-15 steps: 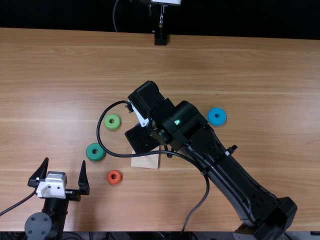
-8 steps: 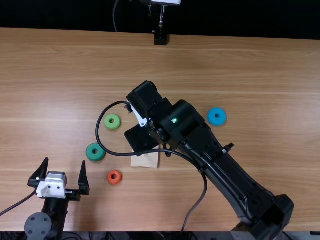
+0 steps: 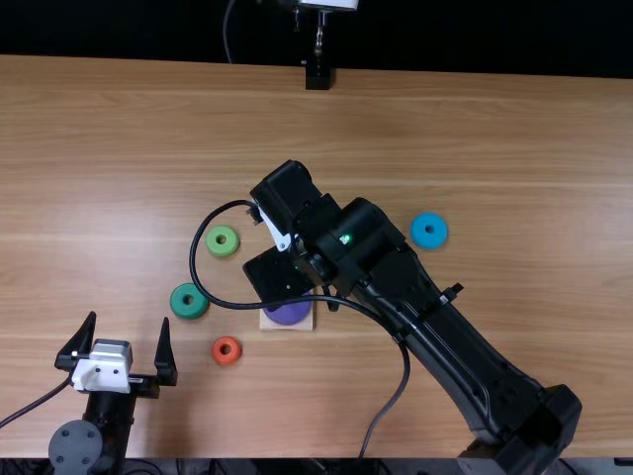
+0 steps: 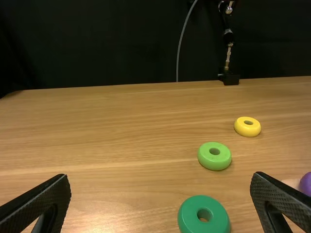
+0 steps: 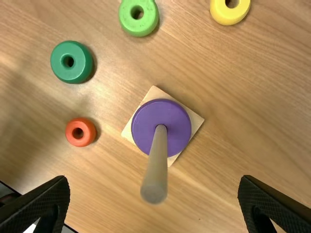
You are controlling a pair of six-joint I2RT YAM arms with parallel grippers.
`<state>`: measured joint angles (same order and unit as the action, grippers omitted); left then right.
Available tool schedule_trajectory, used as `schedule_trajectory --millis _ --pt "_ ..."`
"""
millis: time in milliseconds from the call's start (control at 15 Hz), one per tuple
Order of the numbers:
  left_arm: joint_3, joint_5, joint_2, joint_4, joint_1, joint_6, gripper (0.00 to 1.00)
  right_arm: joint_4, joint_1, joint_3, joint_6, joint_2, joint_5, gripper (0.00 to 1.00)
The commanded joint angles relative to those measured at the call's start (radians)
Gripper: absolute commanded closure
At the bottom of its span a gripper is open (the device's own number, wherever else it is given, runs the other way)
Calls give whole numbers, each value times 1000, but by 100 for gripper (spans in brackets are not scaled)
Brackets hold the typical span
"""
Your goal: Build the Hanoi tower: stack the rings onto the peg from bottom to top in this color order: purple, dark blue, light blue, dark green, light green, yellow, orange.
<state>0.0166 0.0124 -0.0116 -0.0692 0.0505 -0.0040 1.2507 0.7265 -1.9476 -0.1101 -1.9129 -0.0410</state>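
Here, we have our left tool [image 3: 129, 321] and right tool [image 3: 276, 274] spread wide; the round purple ring [image 5: 150, 116] sits around the pale cylindrical peg [image 5: 156, 170], on its square wooden base [image 5: 193, 119].

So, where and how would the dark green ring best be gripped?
Probably by its outer wall at two opposite points, coming from straight above. The dark green ring lies flat with its hole facing up, its round side is thick, and bare table surrounds it, leaving room for a finger on either side. That hold should also keep the hole free for the peg.
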Motion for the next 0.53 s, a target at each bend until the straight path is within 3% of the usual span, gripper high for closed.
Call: schedule_trajectory --millis 0,200,333,467 --pt "-17 17 12 -23 -3 4 0 -5 7 -8 -6 -11 2 0" --pt "-17 17 12 -23 -3 4 0 -40 4 -11 -4 -9 2 0" --pt "-17 17 12 -23 -3 4 0 -160 -7 -2 1 -9 4 0" --pt "-17 17 12 -21 -3 4 0 -268 -82 13 7 -6 6 0"
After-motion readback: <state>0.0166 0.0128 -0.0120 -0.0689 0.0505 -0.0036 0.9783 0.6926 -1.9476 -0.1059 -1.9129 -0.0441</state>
